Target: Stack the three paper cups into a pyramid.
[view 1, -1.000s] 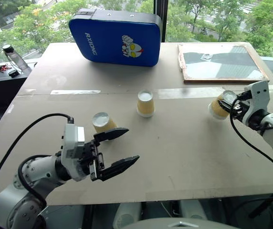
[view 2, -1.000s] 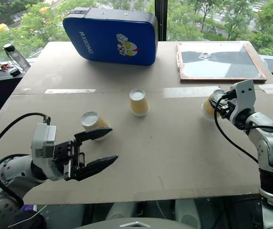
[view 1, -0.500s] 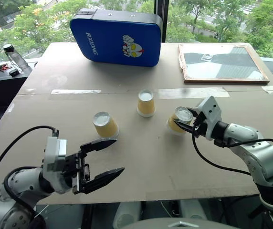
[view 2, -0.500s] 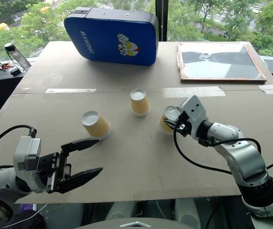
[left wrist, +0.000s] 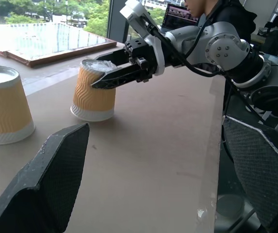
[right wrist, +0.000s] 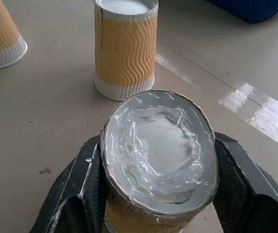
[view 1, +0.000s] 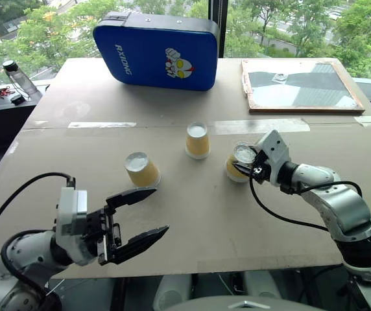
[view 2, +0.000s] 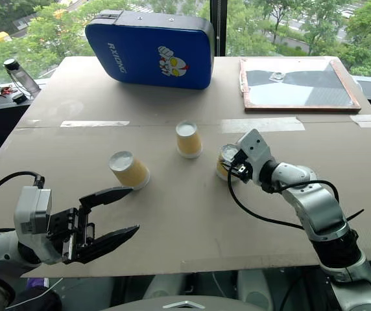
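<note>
The blue case [view 1: 156, 48] at the table's [view 1: 250, 220] far side reads "RXIONG" beside a cartoon figure. Nearer than the case, three upside-down paper cups stand on the table: the middle cup [view 1: 198, 140], the left cup [view 1: 142, 169] and the right cup [view 1: 239, 162]. The right gripper [view 1: 244, 164] reaches in low, its fingers either side of the right cup; whether they clamp it I cannot tell. The left gripper [view 1: 144, 215] hovers level, jaws wide apart, near the left cup.

Yellow-orange wavy-ribbed paper cups [view 1: 143, 170], white bases; blue case [view 1: 155, 48].
</note>
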`<control>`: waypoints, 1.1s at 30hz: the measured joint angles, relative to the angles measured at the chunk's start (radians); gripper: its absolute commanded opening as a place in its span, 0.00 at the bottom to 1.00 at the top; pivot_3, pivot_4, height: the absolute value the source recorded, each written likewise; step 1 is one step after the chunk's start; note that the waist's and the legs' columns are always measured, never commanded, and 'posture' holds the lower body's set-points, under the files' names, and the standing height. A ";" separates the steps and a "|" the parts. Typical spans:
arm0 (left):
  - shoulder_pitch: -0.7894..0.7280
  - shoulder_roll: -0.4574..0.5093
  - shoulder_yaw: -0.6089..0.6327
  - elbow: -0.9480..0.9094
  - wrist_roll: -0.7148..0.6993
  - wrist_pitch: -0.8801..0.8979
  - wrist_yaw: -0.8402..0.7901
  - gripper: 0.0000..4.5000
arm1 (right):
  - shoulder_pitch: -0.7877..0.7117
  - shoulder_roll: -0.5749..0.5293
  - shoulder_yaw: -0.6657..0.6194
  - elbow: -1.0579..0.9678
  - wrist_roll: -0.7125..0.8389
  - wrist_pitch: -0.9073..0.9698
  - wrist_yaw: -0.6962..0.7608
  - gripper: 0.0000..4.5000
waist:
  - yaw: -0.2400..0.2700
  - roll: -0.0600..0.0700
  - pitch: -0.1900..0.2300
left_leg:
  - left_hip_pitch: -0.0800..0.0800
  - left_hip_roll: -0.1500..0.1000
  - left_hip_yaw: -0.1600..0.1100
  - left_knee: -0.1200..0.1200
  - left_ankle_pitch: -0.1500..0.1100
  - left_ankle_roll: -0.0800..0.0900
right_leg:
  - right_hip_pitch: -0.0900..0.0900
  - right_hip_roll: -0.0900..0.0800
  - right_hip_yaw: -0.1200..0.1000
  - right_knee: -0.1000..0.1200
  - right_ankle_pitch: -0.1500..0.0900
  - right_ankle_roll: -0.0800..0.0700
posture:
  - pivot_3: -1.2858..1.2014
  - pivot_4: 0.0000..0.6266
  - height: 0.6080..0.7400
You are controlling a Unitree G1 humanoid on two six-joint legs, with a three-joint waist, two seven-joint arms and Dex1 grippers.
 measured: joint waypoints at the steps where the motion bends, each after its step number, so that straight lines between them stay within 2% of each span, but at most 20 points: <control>1: 0.000 -0.001 0.000 0.000 0.000 0.000 0.000 1.00 | 0.005 -0.001 0.002 0.009 -0.002 0.000 0.002 0.95 | 0.001 0.000 0.000 | 0.000 0.000 0.000 0.000 0.000 0.000 | 0.000 0.000 0.000 0.000 0.000 0.000 | 0.52 0.24 1.00; 2: 0.001 -0.004 0.000 0.000 0.000 0.000 0.000 1.00 | 0.011 -0.002 0.003 0.014 -0.003 0.000 0.004 0.99 | 0.001 0.000 0.000 | 0.000 0.000 0.000 0.000 0.000 0.000 | 0.000 0.000 0.000 0.000 0.000 0.000 | 0.52 0.24 1.00; 7: 0.012 -0.019 0.013 0.011 0.005 0.000 0.022 1.00 | 0.012 -0.022 -0.019 0.002 0.006 -0.004 0.028 0.99 | -0.001 0.000 0.000 | 0.000 0.000 0.000 0.000 0.000 0.000 | 0.000 0.000 0.000 0.000 0.000 0.000 | 0.52 0.24 1.00; 12: 0.006 -0.050 0.016 0.067 0.095 0.001 0.151 1.00 | 0.068 -0.085 -0.137 -0.140 0.124 -0.049 0.148 0.99 | 0.003 0.000 0.000 | 0.000 0.000 -0.001 0.000 0.000 0.000 | 0.000 0.000 -0.001 0.000 0.000 0.001 | 0.52 0.24 1.00; 16: -0.037 -0.053 0.015 0.102 0.114 0.008 0.205 1.00 | 0.083 -0.104 -0.196 -0.167 0.187 -0.071 0.197 0.99 | 0.001 -0.001 0.000 | 0.000 0.000 0.000 0.000 0.000 0.000 | 0.000 -0.001 0.000 0.000 0.000 0.000 | 0.52 0.24 1.00; 21: -0.086 -0.052 0.011 0.121 0.112 0.019 0.207 1.00 | -0.027 -0.082 -0.202 -0.161 0.222 -0.024 0.166 0.99 | -0.006 -0.001 0.000 | 0.001 0.002 -0.001 0.000 0.000 0.000 | 0.000 -0.001 0.000 0.000 0.002 -0.002 | 0.52 0.24 1.00; 25: -0.124 -0.050 0.011 0.151 0.118 0.020 0.208 1.00 | -0.044 -0.074 -0.198 -0.171 0.254 -0.025 0.175 0.99 | 0.003 -0.001 0.000 | 0.000 0.002 -0.002 0.000 0.000 0.000 | 0.000 0.000 -0.002 0.000 0.002 -0.002 | 0.52 0.24 1.00; 33: -0.246 -0.015 -0.010 0.266 0.249 0.014 0.267 1.00 | 0.162 -0.131 -0.280 -0.275 0.363 -0.199 0.372 0.99 | 0.001 -0.001 0.000 | -0.001 0.001 0.000 0.000 0.000 0.000 | 0.000 -0.001 -0.001 -0.001 0.004 0.002 | 0.52 0.24 1.00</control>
